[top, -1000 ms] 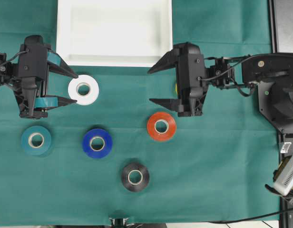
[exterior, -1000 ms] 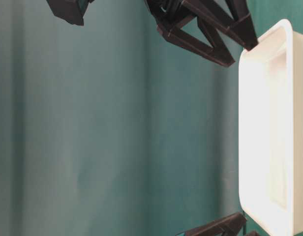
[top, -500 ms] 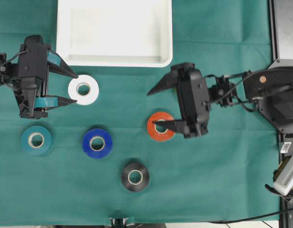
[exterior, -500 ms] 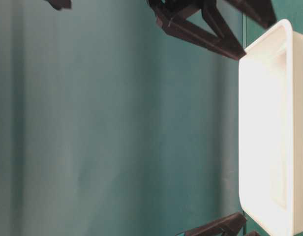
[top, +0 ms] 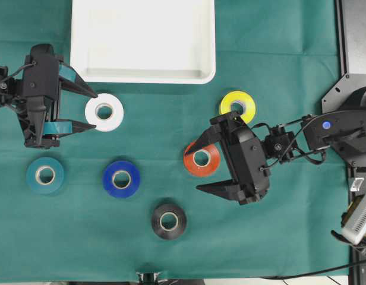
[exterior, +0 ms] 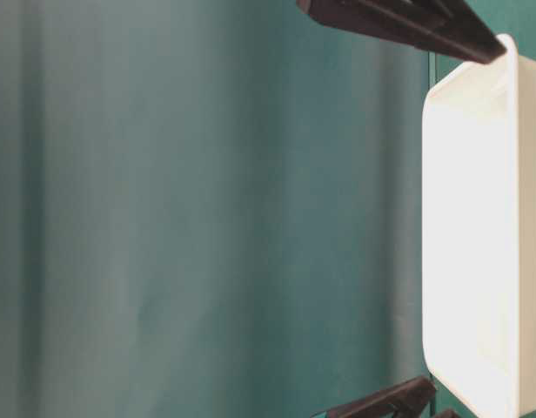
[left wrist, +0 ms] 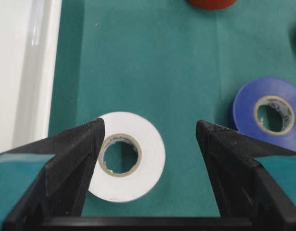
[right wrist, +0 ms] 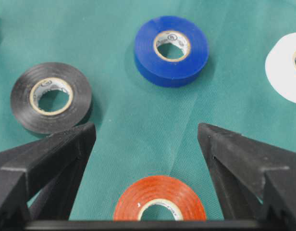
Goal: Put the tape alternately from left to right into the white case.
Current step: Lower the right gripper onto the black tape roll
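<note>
Six tape rolls lie flat on the green-covered tabletop (top: 278,237), none in the white case (top: 79,41). White roll (top: 104,111) sits just below the case's lower-left rim. Yellow roll (top: 237,107) lies below the case's lower-right corner, a bit to the right. Red roll (top: 201,158) is mid-tabletop, blue roll (top: 121,179) left of it, teal roll (top: 45,174) far left, black roll (top: 169,221) lowest, between blue and red.

Case holds nothing visible, sits at top centre of the overhead view.

Right claw (top: 202,164) is spread wide, fingers either side of the red roll, not pinching it; whether it touches the roll I can't tell. Right wrist view shows the red roll between the two fingers, with black, blue and the white roll's edge beyond.

Left claw (top: 88,110) is also spread, holding nothing, fingertips bracketing the white roll's left side. Left wrist view shows the white roll between the fingers, closer to the left finger, case rim at left.
</note>
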